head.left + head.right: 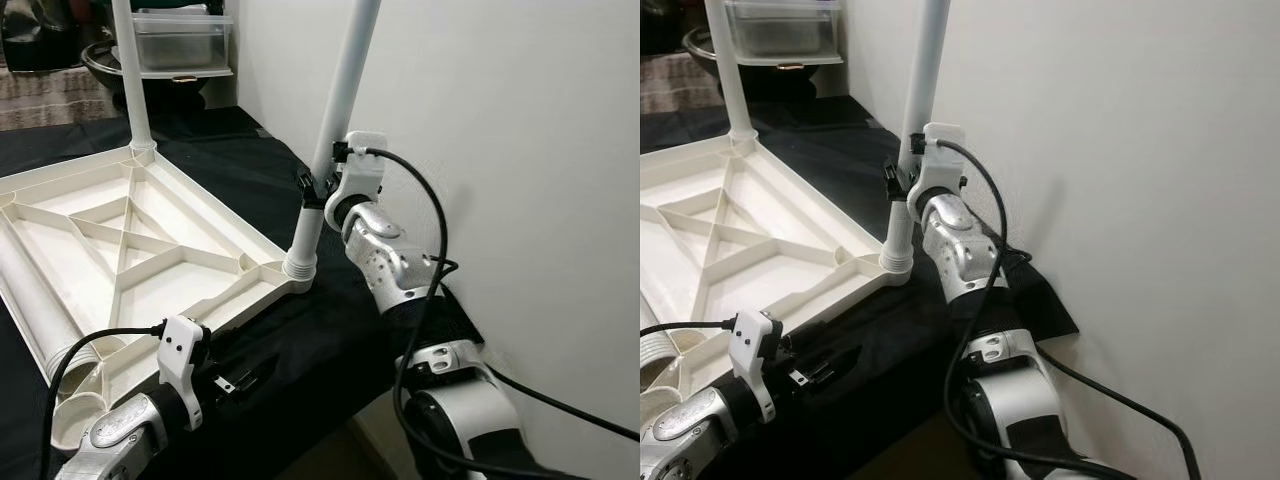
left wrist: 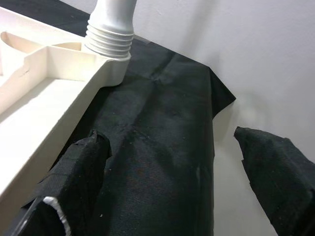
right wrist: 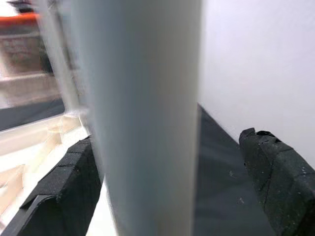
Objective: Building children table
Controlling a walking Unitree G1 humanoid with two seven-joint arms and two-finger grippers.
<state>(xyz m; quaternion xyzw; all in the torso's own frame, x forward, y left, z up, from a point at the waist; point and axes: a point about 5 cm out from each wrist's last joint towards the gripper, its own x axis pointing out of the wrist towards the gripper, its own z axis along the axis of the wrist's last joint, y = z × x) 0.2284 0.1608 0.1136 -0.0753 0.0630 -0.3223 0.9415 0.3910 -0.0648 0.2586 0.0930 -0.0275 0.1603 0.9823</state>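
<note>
A white plastic table top (image 1: pixel 130 230) lies upside down on a black cloth (image 1: pixel 330 330), ribs facing up. Two white legs stand upright in its corner sockets: a far one (image 1: pixel 130 70) and a near one (image 1: pixel 335 120) by the wall. My right gripper (image 1: pixel 315 185) is open around the near leg a little above its socket; in the right wrist view the leg (image 3: pixel 142 108) stands between the fingers, against one pad (image 3: pixel 69 182) and apart from the other. My left gripper (image 1: pixel 240 378) hovers open over the cloth beside the top's near edge, holding nothing.
A loose white leg (image 1: pixel 40 325) with a threaded end lies along the top's left side. A white wall (image 1: pixel 500 100) stands close on the right. A clear plastic bin (image 1: pixel 180 40) sits behind, at the back. The cloth's corner (image 2: pixel 216 93) hangs near the wall.
</note>
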